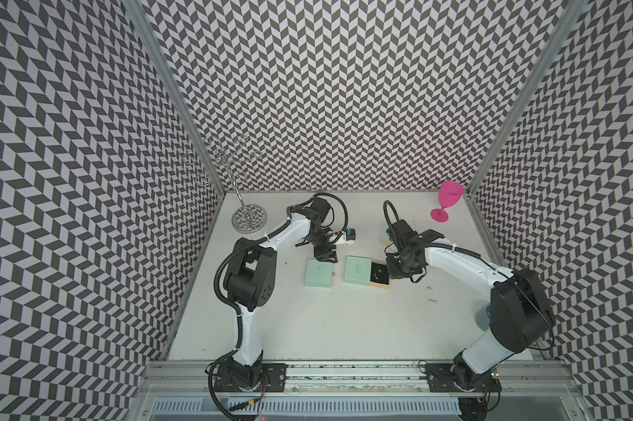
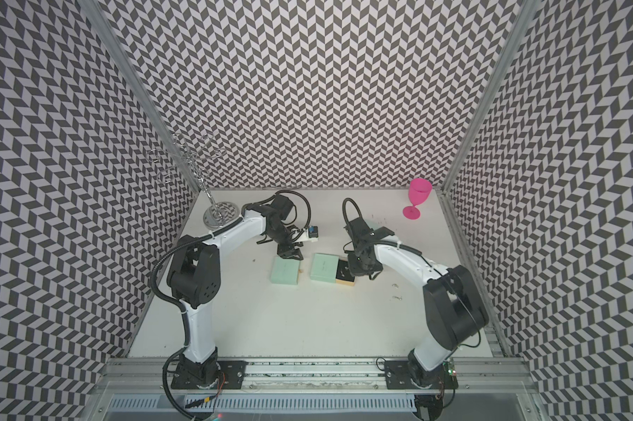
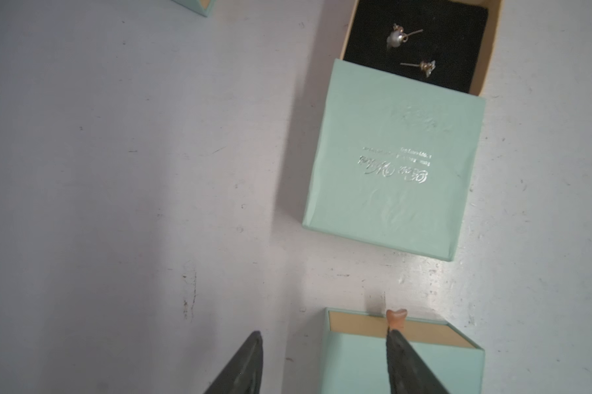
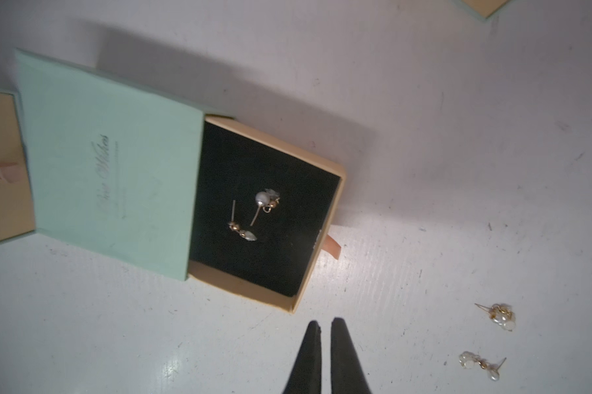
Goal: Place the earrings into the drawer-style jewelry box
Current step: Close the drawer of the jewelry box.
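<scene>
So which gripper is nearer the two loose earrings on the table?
Right. The right gripper hovers beside the open drawer, with the loose earrings close by. The left gripper is at the closed box's edge, on the open drawer's far side.

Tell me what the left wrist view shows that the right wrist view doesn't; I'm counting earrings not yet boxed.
Only left wrist: the left gripper, jaws apart, one finger at the ribbon tab of the closed box. Only right wrist: two loose earrings on the table, and the shut right gripper. Both: the open drawer with two earrings inside.
</scene>
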{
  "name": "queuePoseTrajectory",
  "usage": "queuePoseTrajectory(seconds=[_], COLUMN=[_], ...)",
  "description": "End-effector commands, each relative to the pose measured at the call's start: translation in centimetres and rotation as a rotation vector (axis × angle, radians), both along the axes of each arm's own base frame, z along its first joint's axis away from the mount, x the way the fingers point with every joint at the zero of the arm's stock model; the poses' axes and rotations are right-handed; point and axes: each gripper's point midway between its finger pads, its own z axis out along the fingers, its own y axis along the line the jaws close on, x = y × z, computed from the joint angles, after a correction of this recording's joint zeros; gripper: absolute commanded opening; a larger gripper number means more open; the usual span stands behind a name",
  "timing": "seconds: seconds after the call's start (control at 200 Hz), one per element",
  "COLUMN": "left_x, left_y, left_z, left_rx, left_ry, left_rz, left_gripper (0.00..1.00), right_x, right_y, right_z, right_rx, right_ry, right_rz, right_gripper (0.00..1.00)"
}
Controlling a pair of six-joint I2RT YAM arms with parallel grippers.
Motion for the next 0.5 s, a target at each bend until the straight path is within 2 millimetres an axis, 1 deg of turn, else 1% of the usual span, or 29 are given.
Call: queuePoseTrajectory(seconds=[0.0, 0.1, 0.175, 0.285, 0.356, 0.496], left_x=[-0.8, -1.1, -1.6, -1.8, -1.7, -1.5], left_y=[-0.6, -0.9, -0.8, -0.7, -0.7, -1.2], left_z=[-0.8, -1.3, -2.0, -3.1, -3.6, -4.2], left_rx=[0.023, 0.030, 0.053, 0.079, 0.084, 0.073], left_ry=[-0.010, -0.008, -0.010, -0.032, -0.033, -0.023], left_rz=[-0.050, -0.049, -0.060, -0.063, -0.055, -0.039], left_gripper=[0.59, 0.58, 0.55, 0.50, 0.46, 0.46], right_x=[-0.1, -0.6, -0.8, -0.5, -0.3, 0.1], right_y=[-0.2, -0.6, -1.0, -1.4, -1.3, -0.7], right_z=[-0.1, -0.8, -1.2, -1.7, -1.8, -2.1], right_rx=[0.063, 0.101, 0.130, 0.145, 0.157, 0.190], right_ry=[-0.016, -0.014, -0.009, -0.018, -0.021, -0.022], right_rz=[-0.042, -0.075, -0.097, -0.117, -0.119, -0.126], right_gripper=[0.10, 0.10, 0.10, 0.09, 0.09, 0.09])
